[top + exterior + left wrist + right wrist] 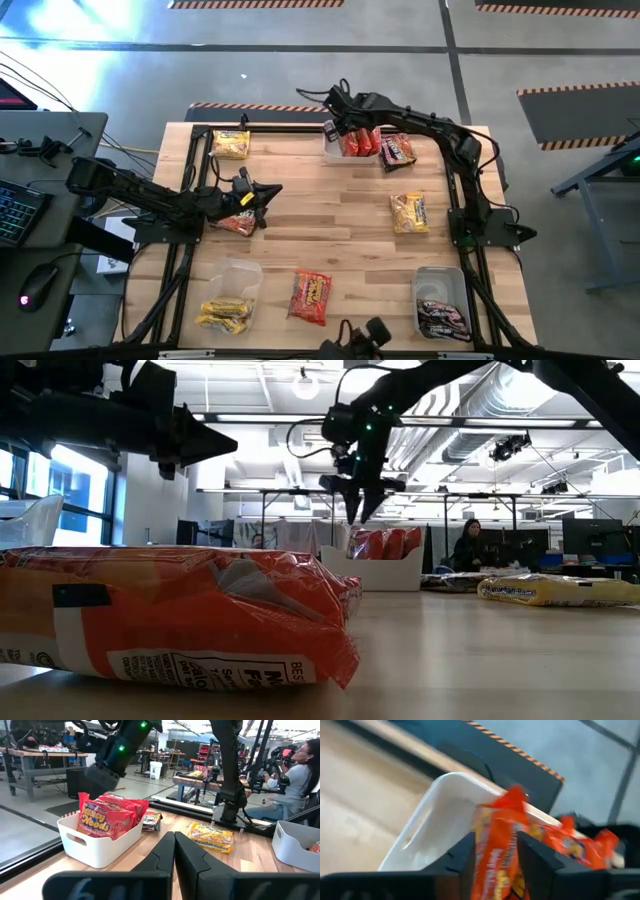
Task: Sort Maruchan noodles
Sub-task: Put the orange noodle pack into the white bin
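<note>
Red-orange packet (495,855) between right hand's (495,862) fingers

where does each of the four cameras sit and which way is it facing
High view: overhead, straight down on the table; both arms show.
Low view: table height, looking across a red packet into the room; arms hang from above.
Left wrist: behind the shut left gripper, facing the white tub.
Right wrist: behind the right gripper, with an orange packet between its fingers.
Shared: all four see that tub.
</note>
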Robot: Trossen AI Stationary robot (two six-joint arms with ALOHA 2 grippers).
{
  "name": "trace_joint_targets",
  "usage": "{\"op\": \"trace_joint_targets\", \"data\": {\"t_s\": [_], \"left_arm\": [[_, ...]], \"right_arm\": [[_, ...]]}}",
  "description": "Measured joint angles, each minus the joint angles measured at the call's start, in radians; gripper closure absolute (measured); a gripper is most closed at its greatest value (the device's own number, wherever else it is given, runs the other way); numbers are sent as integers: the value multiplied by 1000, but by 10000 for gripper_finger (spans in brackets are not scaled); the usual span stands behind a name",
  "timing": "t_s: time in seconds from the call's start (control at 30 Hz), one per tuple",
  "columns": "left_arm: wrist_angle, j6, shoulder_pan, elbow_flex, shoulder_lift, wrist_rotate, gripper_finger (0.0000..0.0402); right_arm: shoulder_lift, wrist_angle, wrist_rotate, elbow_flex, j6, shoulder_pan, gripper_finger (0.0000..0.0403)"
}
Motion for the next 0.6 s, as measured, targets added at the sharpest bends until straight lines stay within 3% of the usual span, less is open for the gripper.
{"op": "trace_joint_targets", "data": {"t_s": [0.23,0.47,0.6], "left_arm": [[-3,0,0,0,0,0,399],[-7,0,0,0,0,0,399],[-8,0,0,0,0,0,399]], "right_arm": [[11,46,-49,0,-203,30,391],[69,32,-61,-2,-221,9,388],[76,29,-11,-2,-206,-2,398]]}}
